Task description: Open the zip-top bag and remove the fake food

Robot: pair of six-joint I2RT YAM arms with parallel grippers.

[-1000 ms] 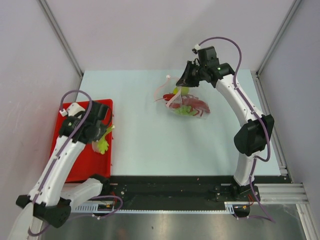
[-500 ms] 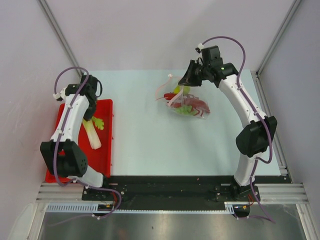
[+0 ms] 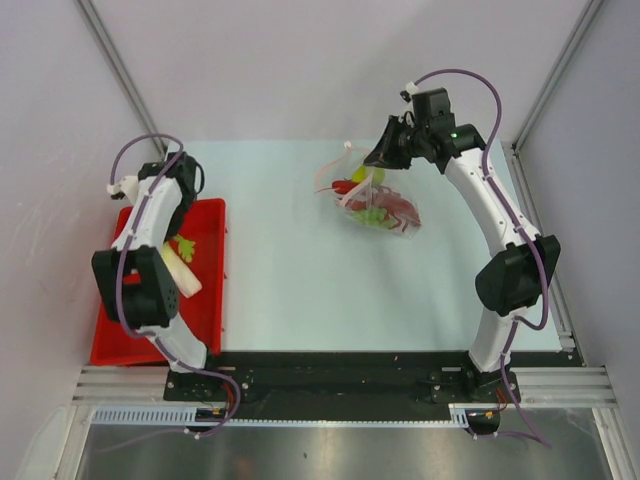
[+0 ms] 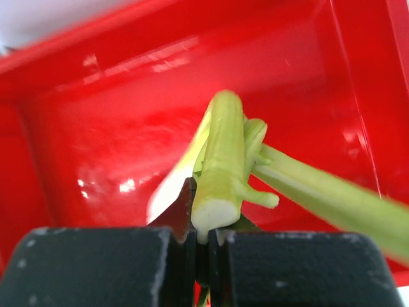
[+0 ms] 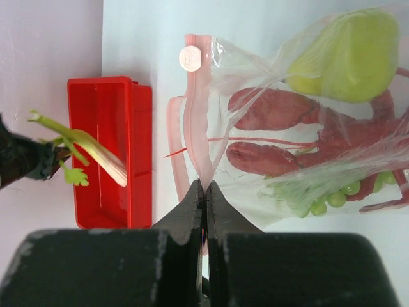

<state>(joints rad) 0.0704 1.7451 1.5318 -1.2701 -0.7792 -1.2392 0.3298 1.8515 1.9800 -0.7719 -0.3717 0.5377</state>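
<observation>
Moved back over the red tray (image 4: pixel 96 128), the left gripper (image 4: pixel 202 233) squeezes the stalk vegetable (image 4: pixel 220 166). The right gripper (image 5: pixel 205 192) pinches the zip-top bag (image 5: pixel 246 64) by its mouth.

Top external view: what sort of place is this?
Probably a lab robot cell: bare walled-in table, aluminium frame rail, and plastic fake food in a zip-top bag, not real groceries.

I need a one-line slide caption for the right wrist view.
Right gripper shut on the zip-top bag at its mouth; pear, lobster and grapes inside; stalk vegetable held over the red tray.
</observation>
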